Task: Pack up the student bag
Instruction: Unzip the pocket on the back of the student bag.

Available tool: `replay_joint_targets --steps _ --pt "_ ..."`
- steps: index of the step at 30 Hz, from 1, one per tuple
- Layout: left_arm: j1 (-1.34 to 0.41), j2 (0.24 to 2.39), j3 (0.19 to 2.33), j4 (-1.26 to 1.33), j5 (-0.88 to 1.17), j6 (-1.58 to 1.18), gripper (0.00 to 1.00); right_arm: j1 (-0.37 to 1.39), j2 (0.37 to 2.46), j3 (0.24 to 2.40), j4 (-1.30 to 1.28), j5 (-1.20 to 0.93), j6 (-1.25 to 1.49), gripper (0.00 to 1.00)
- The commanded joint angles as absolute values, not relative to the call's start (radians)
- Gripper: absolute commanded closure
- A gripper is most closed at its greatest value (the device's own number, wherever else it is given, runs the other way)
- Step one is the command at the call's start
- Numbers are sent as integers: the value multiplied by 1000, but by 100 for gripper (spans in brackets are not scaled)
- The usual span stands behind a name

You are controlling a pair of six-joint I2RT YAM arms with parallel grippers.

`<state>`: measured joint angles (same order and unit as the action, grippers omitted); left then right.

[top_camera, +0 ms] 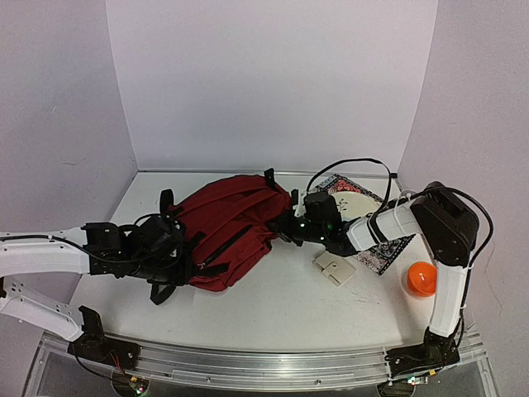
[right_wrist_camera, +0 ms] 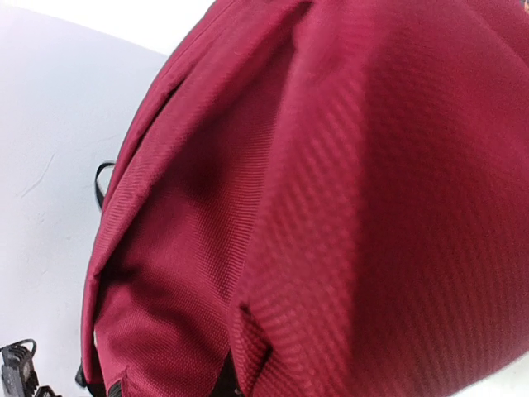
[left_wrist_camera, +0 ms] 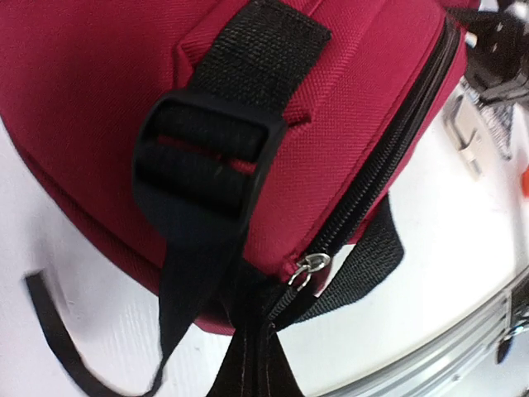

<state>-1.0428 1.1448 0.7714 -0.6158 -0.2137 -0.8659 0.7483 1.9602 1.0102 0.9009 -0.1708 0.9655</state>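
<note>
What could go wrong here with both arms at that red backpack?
The loose black strap beside the left gripper could snag on it. The right gripper is at the student bag's other end, its arm close to a small beige case it might knock. The zipper looks closed, so nothing can go in.

no readable text, labels, brands or numbers on anything in view
</note>
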Motion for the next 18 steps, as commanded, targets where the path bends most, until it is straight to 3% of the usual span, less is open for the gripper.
replay_joint_targets --steps 1,4,7,13,18 --pt "-1043 1067 720 -764 -211 -980 100 688 1962 1057 857 -123 908 100" --pt "-1043 1053 719 -770 -236 -989 99 688 1979 1078 845 -179 904 100" --pt "-1043 1055 762 -769 -268 -964 83 688 1977 1077 844 -234 901 92" --pt "-1043 1065 907 -768 -349 -850 49 688 1884 1029 774 -244 842 59" --pt "-1042 1105 1002 -765 -412 -773 31 688 1757 1002 597 -166 722 37"
